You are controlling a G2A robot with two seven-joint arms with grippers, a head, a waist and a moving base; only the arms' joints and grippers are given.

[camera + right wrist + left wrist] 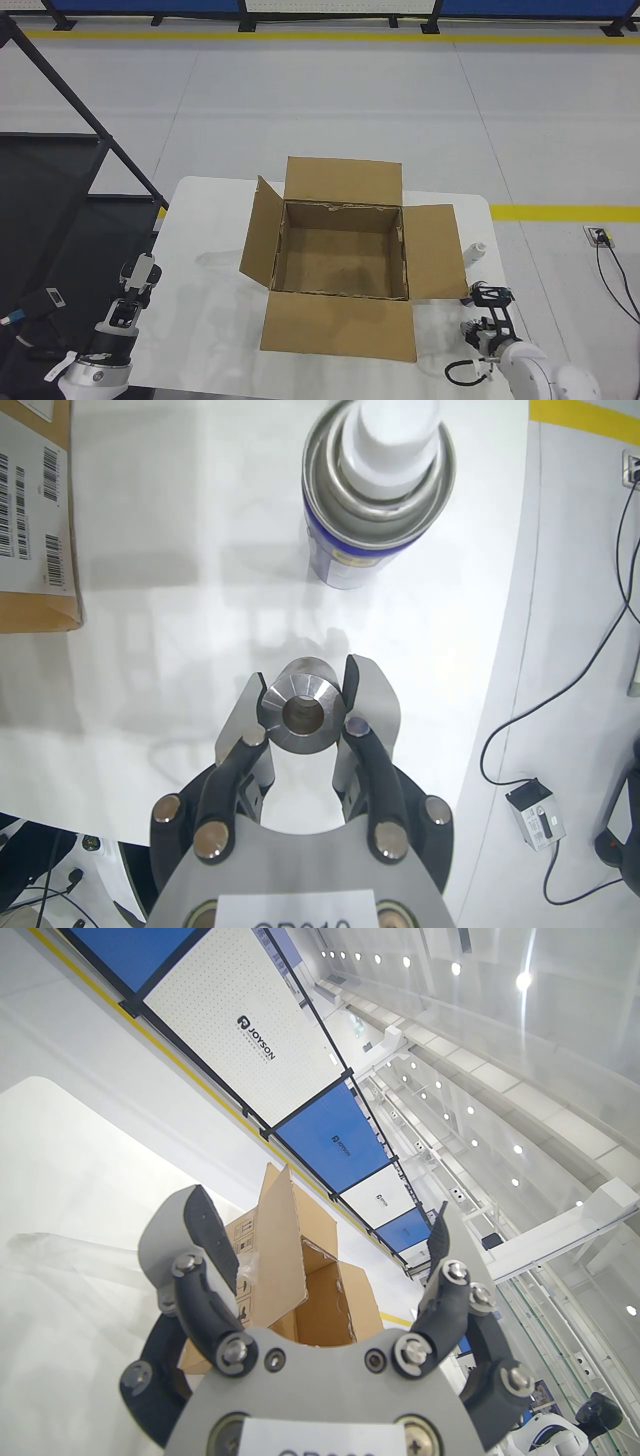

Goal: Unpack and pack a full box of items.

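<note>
the right end effector [306, 674] pinches a short metal cylinder [302, 715] off the near right corner of the cardboard box [340, 250]. the left end effector [320, 1210] is spread wide, off the box's left flap. the box stands open mid-bench [205, 300], flaps folded out. a spray can [375, 495] stands upright just beside its right flap.

Light is bright and even throughout. My left wrist view faces rows of ceiling lamps [523, 979]; one flares into a streak. The matte table [165, 610] shows only soft shadows. Soft shade lies inside the box [340, 262]. Straight lines bow toward both wrist views' edges.
</note>
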